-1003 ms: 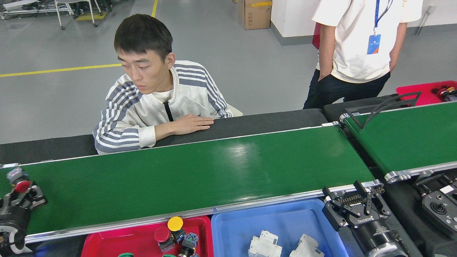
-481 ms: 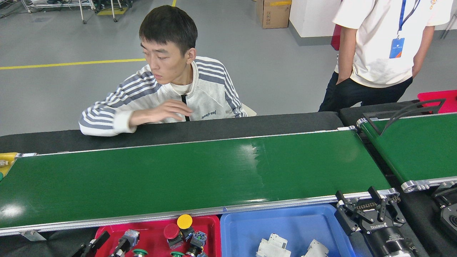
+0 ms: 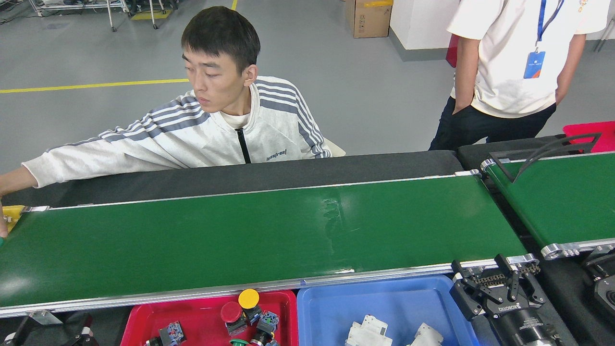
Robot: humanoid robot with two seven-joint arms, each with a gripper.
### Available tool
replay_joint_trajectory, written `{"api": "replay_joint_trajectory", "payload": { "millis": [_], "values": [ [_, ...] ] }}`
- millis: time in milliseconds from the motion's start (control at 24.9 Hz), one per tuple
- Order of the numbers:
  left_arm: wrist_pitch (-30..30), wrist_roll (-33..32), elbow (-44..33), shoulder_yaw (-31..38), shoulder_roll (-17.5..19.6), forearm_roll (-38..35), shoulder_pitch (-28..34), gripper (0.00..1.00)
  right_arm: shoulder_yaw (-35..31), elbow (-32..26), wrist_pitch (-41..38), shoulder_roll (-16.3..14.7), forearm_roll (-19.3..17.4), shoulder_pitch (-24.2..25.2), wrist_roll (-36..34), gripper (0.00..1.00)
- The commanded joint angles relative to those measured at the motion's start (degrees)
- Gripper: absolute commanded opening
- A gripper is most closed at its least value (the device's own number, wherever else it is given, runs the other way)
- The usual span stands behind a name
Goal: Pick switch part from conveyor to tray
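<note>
The conveyor (image 3: pixel 250 240), a long glossy green belt with silver rails, runs across the middle with nothing on it. Below its near rail sits a red tray (image 3: pixel 283 302) holding several switch parts: a yellow-capped one (image 3: pixel 249 299), a red-capped one (image 3: pixel 231 313) and a grey and blue one (image 3: pixel 170 332) lying at the left. My left gripper (image 3: pixel 53 334) is at the bottom left edge, left of the tray. Its dark fingertips (image 3: pixel 85 332) stand apart and hold nothing. My right gripper (image 3: pixel 495 281) hangs open and empty at the belt's near right corner.
A blue tray (image 3: pixel 384 298) with white parts sits right of the red tray. A seated person leans on the black ledge behind the belt, one sleeve (image 3: pixel 110 149) stretched to a yellow bin (image 3: pixel 10 214) at far left. A second green belt (image 3: pixel 552 202) lies right. Another person (image 3: pixel 504 72) stands behind.
My left gripper let the grey and blue switch part go into the red tray and drew back left. The seated person's arm reached out to the far left.
</note>
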Motion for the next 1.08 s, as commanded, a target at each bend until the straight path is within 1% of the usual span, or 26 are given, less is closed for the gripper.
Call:
{"api": "replay_joint_trajectory", "payload": {
  "millis": [0, 321, 481, 1043],
  "values": [
    [1.09, 0.67, -0.47, 0.51, 0.25, -0.09, -0.02, 1.0, -0.28, -0.59, -0.32, -0.22, -0.13, -0.17, -0.54, 1.0],
    [-0.32, 0.23, -0.47, -0.28, 0.34, 1.85, -0.64, 1.0, -0.19, -0.59, -0.59, -0.22, -0.13, 0.18, -0.54, 1.0],
    [-2.25, 0.14, -0.56, -0.37, -0.01, 1.85, -0.73, 1.0, -0.19, -0.5, -0.32, -0.13, -0.13, 0.01, -0.54, 1.0],
    [-2.16, 0.14, -0.56, -0.37, -0.1, 1.41, -0.46, 1.0, -0.45, -0.59, -0.23, -0.22, -0.13, 0.27, -0.54, 1.0]
  ]
}}
